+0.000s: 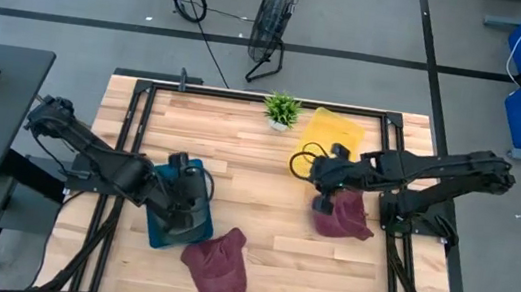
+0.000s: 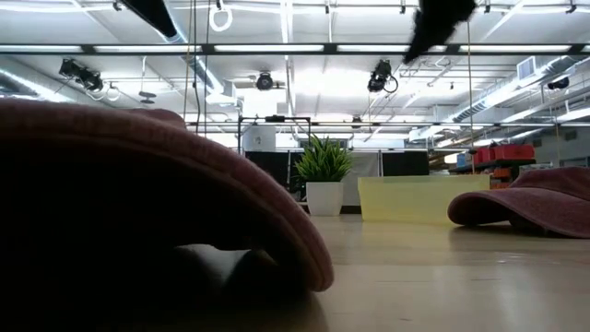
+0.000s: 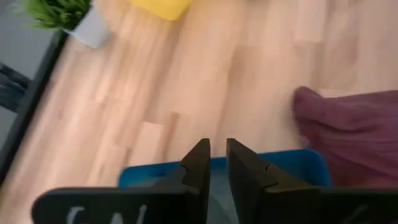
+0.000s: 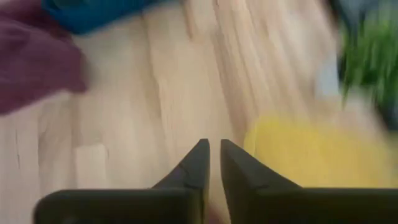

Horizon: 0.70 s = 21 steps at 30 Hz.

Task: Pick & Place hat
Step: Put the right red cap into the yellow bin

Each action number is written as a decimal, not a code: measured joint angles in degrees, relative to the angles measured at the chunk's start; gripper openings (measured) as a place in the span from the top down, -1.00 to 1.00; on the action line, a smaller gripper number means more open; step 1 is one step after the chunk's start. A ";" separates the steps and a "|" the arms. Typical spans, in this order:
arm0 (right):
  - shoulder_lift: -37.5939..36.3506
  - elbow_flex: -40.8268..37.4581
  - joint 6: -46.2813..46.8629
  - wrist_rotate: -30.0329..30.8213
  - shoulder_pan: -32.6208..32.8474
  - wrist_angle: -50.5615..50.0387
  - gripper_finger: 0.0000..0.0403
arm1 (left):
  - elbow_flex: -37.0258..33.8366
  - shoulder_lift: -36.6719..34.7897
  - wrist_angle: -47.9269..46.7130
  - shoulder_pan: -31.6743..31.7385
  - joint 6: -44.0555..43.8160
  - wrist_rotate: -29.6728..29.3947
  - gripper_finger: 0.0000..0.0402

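Two maroon hats lie on the wooden table. One hat [image 1: 216, 266] rests near the near edge and fills the left of the low view [image 2: 138, 184]. The other hat [image 1: 344, 218] lies on the right side [image 2: 535, 198]. My left gripper [image 1: 192, 190] hovers shut over a blue bin [image 1: 175, 218], with its fingers [image 3: 217, 155] above the bin's rim [image 3: 292, 158]. My right gripper [image 1: 320, 179] hangs shut above the table between the yellow bin [image 1: 333, 133] and the right hat, its fingers [image 4: 213, 155] over bare wood.
A small potted plant [image 1: 281, 109] stands at the far edge beside the yellow bin [image 2: 419, 198]. Black frame rails [image 1: 132, 129] run along the table's sides. Bare wood [image 1: 257, 176] lies between the two arms. A fan [image 1: 272, 27] stands on the floor beyond the table.
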 joint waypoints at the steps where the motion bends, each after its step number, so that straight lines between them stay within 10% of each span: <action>1: -0.03 -0.77 4.30 0.02 0.11 -1.68 0.73 | -0.22 0.02 -0.03 0.50 0.71 -0.64 0.70; 10: 0.01 -17.46 43.16 -9.12 0.33 -5.15 0.34 | -1.96 0.02 -0.20 5.99 -2.10 -2.47 0.66; 21: -0.12 -35.01 61.18 -16.37 0.31 8.65 0.24 | -1.96 0.02 1.70 12.51 9.54 -2.56 0.66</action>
